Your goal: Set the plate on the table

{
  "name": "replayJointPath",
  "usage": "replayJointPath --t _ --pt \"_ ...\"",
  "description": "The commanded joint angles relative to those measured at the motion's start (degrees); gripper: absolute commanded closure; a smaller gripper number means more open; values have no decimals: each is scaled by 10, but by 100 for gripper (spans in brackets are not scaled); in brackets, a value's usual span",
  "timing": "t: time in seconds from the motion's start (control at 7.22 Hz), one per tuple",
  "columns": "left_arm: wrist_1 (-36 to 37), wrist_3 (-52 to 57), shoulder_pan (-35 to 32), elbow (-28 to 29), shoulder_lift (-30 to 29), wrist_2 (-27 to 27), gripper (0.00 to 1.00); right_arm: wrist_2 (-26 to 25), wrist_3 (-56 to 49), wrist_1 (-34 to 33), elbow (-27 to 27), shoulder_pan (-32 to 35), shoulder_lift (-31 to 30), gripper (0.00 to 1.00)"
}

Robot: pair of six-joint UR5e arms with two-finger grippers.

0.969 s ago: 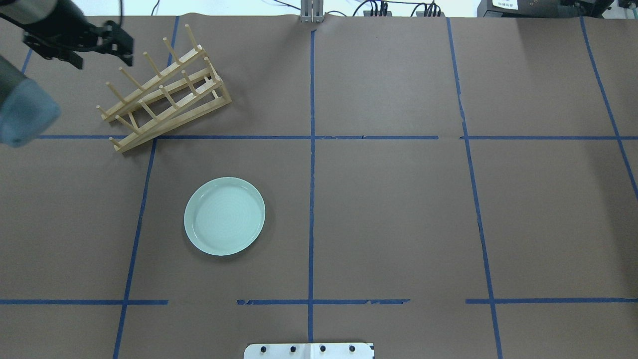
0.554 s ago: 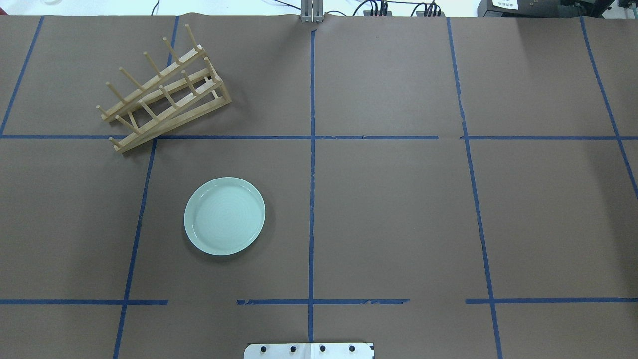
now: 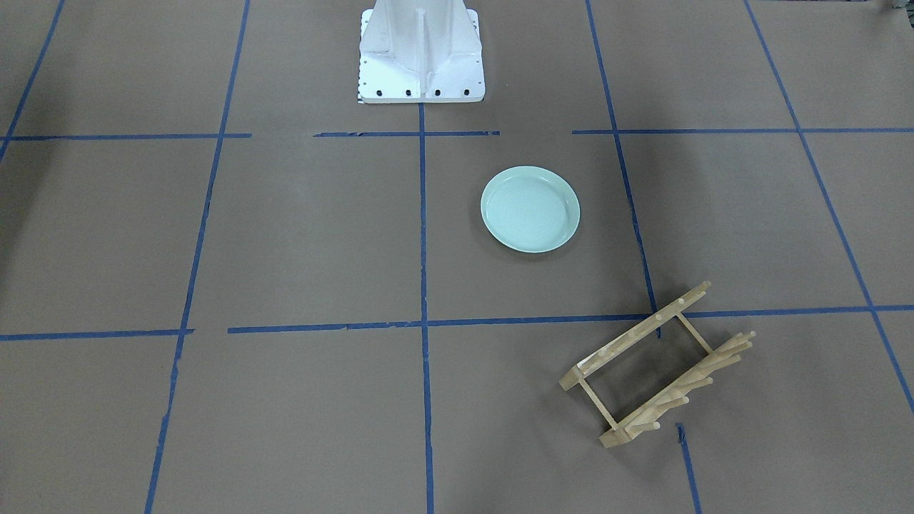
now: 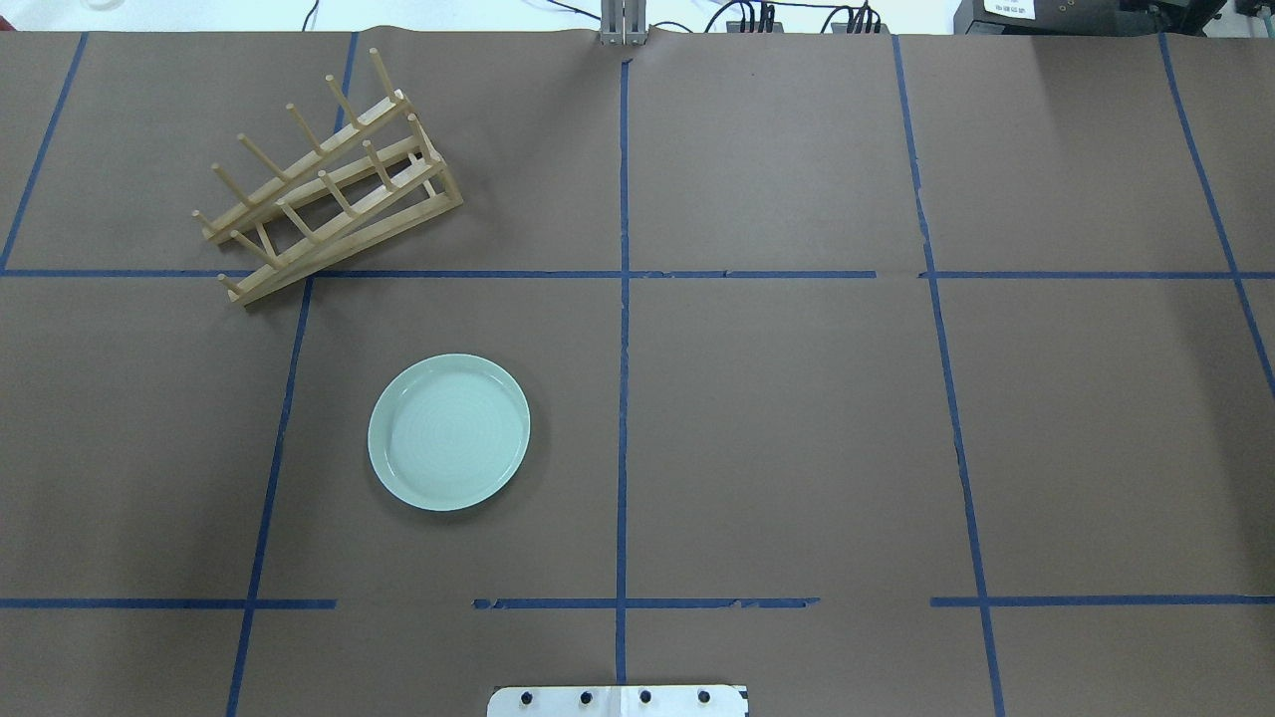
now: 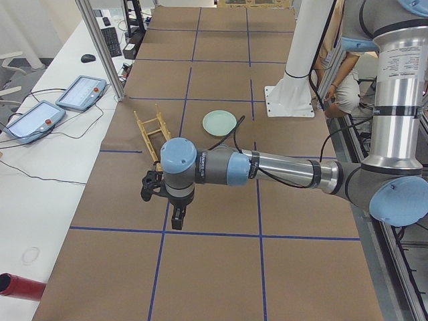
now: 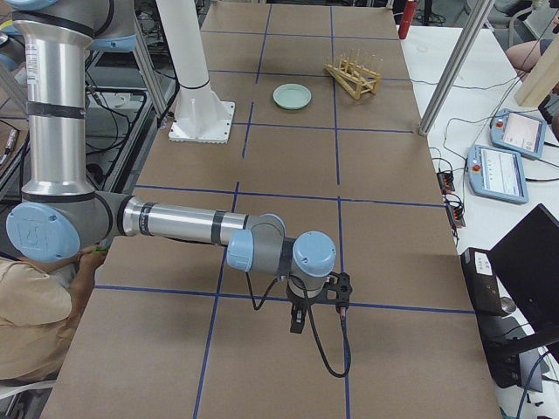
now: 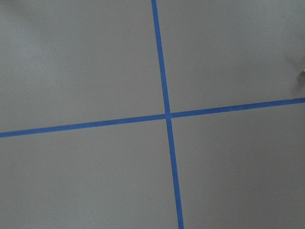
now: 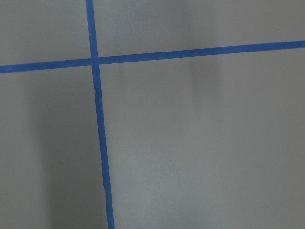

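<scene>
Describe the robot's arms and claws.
Both the left arm and right arm are silver tubes with pale blue joint caps and grey housings. The left claw and right claw are black; black cables loop by both wrists.

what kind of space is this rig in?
Probably a robotics lab data-collection cell: table gridded with blue tape, teach pendants alongside, white robot base standing on the table.

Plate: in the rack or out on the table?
Out. The plate lies flat, face up, on the table, apart from the wooden rack, whose pegs are bare.
</scene>
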Motion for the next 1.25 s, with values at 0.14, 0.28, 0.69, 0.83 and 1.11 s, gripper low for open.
replayJointPath --t 0.14,0.28,0.69,0.83,1.11 --pt "4 -21 3 9 4 -9 0 0 0 0 0 0 0 0" --pt "4 -21 3 8 18 -9 0 0 0 0 0 0 0 0" --pt "3 -21 3 10 22 -9 0 0 0 0 0 0 0 0" --pt "6 -21 3 9 22 -10 0 0 0 0 0 0 0 0" --pt "9 -20 3 3 26 -25 0 0 0 0 0 0 0 0"
